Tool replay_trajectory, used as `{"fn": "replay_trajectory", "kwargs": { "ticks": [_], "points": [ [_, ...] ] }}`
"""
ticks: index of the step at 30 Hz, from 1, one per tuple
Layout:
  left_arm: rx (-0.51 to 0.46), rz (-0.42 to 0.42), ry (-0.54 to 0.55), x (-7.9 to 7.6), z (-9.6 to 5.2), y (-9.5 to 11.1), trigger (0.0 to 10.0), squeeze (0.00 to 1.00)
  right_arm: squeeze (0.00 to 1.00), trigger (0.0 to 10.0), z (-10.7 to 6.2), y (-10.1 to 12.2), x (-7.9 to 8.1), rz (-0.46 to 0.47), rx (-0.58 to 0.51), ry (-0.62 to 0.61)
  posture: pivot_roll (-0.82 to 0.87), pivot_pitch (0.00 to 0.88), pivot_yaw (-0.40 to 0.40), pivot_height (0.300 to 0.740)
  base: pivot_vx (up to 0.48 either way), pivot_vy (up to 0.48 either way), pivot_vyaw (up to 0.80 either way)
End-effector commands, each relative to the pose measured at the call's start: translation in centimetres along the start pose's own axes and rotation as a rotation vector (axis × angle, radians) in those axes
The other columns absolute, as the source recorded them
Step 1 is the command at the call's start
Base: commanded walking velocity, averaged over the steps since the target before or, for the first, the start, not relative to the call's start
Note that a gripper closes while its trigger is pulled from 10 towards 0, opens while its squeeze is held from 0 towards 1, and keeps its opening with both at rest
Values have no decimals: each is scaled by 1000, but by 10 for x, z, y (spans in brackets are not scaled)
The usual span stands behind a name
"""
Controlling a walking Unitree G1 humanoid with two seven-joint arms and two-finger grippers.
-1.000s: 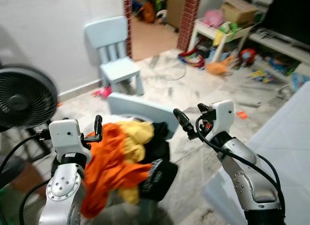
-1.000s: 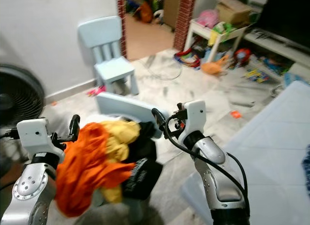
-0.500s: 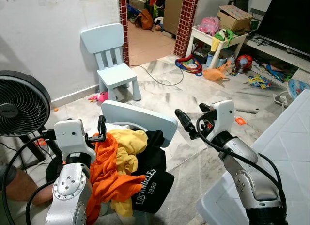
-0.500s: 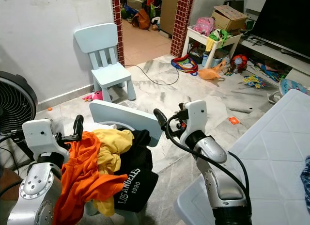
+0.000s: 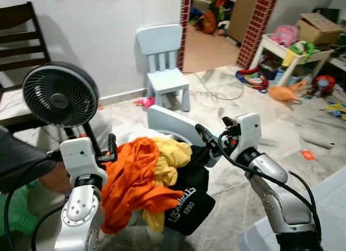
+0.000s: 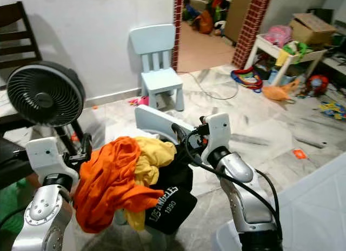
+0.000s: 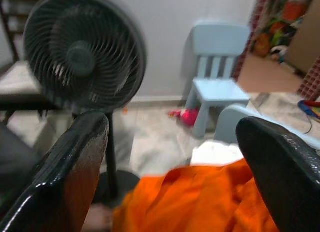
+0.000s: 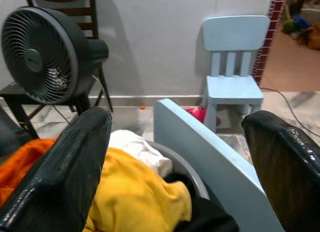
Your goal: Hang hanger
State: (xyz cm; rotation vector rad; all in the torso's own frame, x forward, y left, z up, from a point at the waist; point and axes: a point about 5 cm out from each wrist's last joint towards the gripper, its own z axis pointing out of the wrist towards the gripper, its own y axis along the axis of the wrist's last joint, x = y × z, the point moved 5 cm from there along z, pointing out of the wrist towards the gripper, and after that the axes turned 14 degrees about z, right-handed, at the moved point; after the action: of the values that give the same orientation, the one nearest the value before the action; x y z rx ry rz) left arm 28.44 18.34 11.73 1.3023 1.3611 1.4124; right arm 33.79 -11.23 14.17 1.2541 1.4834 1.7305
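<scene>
A heap of soft crumpled clothes [image 5: 157, 180], orange, yellow and black, lay piled in a round basin [image 8: 184, 168] between the arms. The left gripper [image 5: 110, 146] hovered at its left edge, fingers spread; the right gripper [image 5: 204, 137] hung at its right, also spread. No hanger could be made out. A round black fan [image 5: 59, 94] stood far left, a pale blue plastic chair [image 5: 165, 64] beyond.

The left gripper [image 7: 172, 157] has its two black fingers [image 7: 70, 167] spread wide apart with nothing between them. Below the gap lies an orange garment [image 7: 200, 202], with a bit of white cloth [image 7: 215, 153] just beyond it. Farther off stand a dark fan [image 7: 82, 59] and a pale blue child's chair [image 7: 217, 77] against a white wall [image 7: 170, 22].
</scene>
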Motion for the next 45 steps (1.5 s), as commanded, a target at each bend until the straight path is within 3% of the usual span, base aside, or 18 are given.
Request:
{"fn": "replay_trajectory", "kwargs": {
  "ticks": [1,12,14,16,24,25,26,28,29,30,31,32,33,40,42,45],
  "points": [
    [99,-44,14,2,4,-18,10000,0,0,10000,-1,4,-3,-11,-7,-9,-49,51,-54,740,0,0,0],
    [131,-211,66,6,33,-13,10000,0,0,10000,-3,6,-5,-21,0,-11,-76,76,-72,740,0,0,0],
    [159,-298,88,7,47,-16,10000,0,0,10000,-4,7,-5,-32,2,-12,-91,89,-73,740,0,0,0],
    [180,-331,94,6,51,-21,10000,0,0,10000,-4,7,-6,-37,4,-14,-93,90,-73,740,0,0,0],
    [270,-405,48,-6,68,-39,10000,0,0,10000,-10,10,-9,-53,4,-30,-130,102,-65,740,0,0,0],
    [282,-401,40,-8,69,-41,9725,0,0,10000,-10,10,-9,-53,4,-31,-130,102,-65,740,0,0,0],
    [301,-395,27,-11,70,-44,8627,0,0,10000,-11,10,-10,-54,4,-33,-130,102,-65,740,0,0,0],
    [326,-408,12,-15,73,-47,8314,0,0,10000,-11,10,-10,-55,5,-34,-130,102,-65,740,0,0,0],
    [339,-413,5,-17,75,-48,6667,0,0,10000,-11,10,-10,-55,5,-35,-136,103,-63,740,0,0,0],
    [353,-409,-11,-20,77,-50,6392,0,0,10000,-11,11,-10,-56,5,-36,-137,101,-62,740,0,0,0],
    [355,-404,-24,-22,78,-50,8667,0,0,10000,-11,11,-10,-56,5,-35,-139,101,-61,740,0,0,0],
    [356,-406,-36,-25,78,-49,8667,0,0,10000,-11,11,-9,-56,5,-35,-139,101,-61,740,0,0,0],
    [356,-421,-49,-29,79,-47,10000,0,0,10000,-11,10,-9,-57,6,-34,-138,101,-61,740,0,0,0],
    [338,-537,-127,-60,69,-33,10000,0,0,10000,-8,11,-7,-58,6,-29,-130,94,-58,740,0,0,0],
    [346,-512,-174,-70,50,-35,10000,0,0,10000,-8,11,-7,-59,5,-26,-126,92,-57,740,0,0,0],
    [367,-516,-167,-67,36,-39,10000,0,0,10000,-7,10,-7,-59,5,-25,-112,91,-57,740,0,0,0]
  ]
}}
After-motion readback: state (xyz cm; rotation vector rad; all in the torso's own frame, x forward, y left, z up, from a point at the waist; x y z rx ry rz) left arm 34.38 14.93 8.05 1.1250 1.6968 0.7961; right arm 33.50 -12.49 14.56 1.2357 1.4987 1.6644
